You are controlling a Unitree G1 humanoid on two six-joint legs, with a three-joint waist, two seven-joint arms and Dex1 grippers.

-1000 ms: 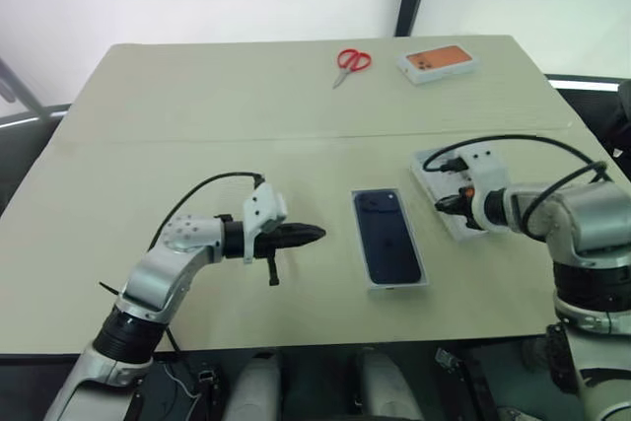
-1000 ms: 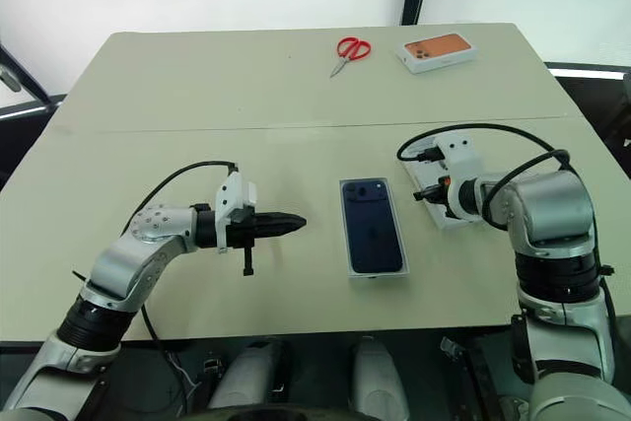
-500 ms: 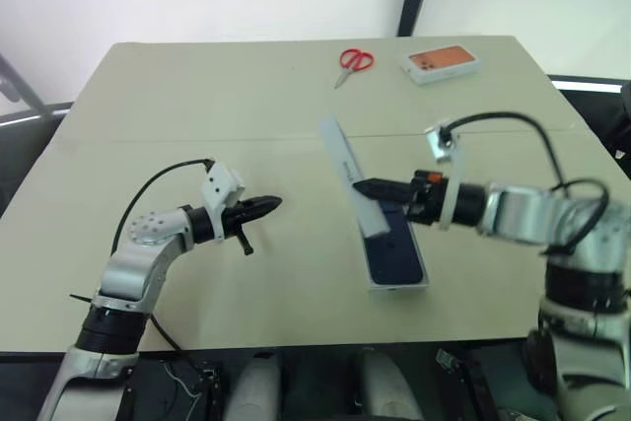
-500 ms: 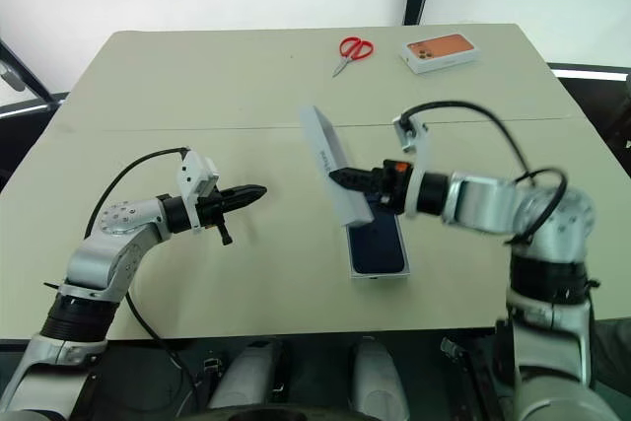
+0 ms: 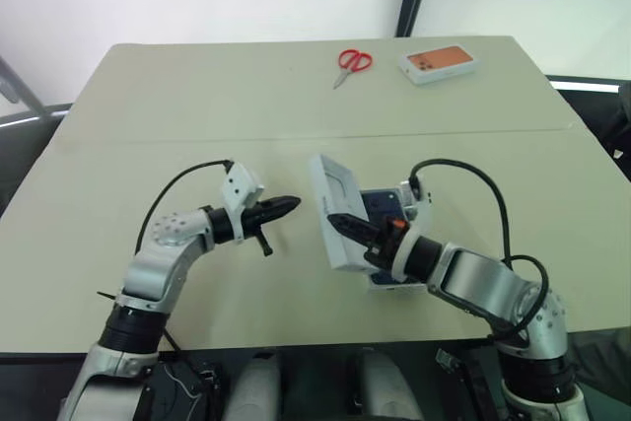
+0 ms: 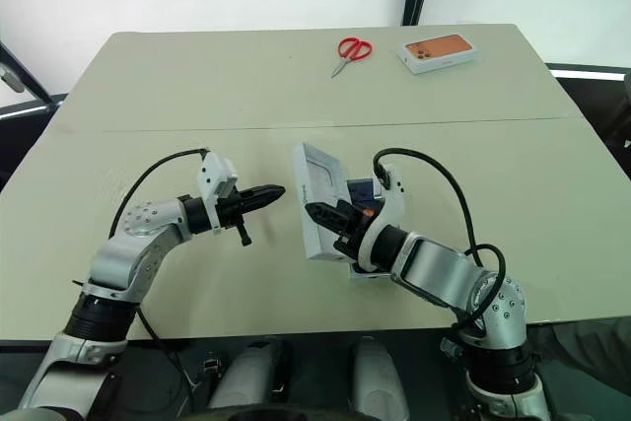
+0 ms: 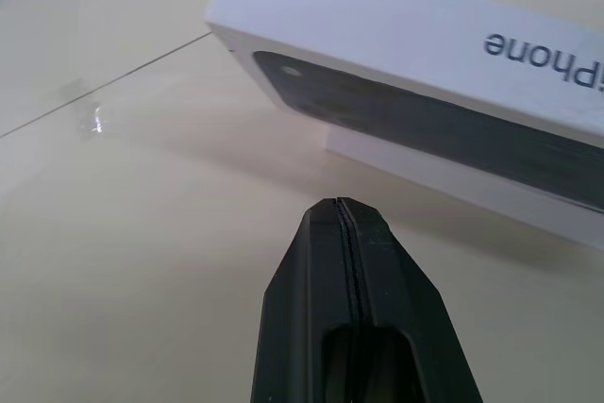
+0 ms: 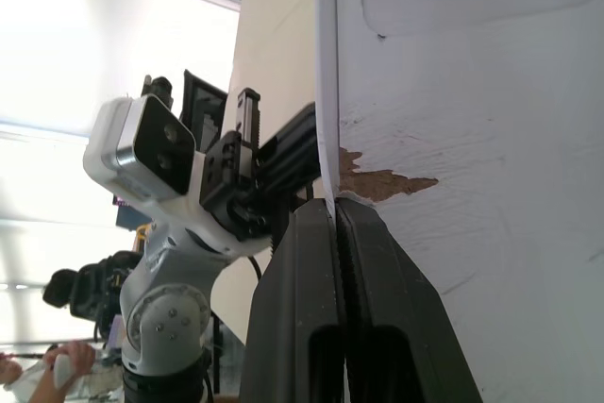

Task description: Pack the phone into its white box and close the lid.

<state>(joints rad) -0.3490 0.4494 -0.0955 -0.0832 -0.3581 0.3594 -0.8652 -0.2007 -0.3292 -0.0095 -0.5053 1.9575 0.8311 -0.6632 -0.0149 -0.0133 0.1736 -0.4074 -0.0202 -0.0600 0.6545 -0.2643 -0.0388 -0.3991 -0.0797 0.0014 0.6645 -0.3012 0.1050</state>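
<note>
Right gripper (image 6: 317, 214) pinches the lid (image 6: 317, 200) by its wall, tilted on edge at 9 o'clock of the phone (image 6: 367, 191) in the white box (image 6: 373, 273). Left gripper (image 6: 271, 191) closed, empty, at 9 o'clock of lid.

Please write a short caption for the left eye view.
Right gripper holds the lid tilted above the phone; left gripper is shut.
</note>
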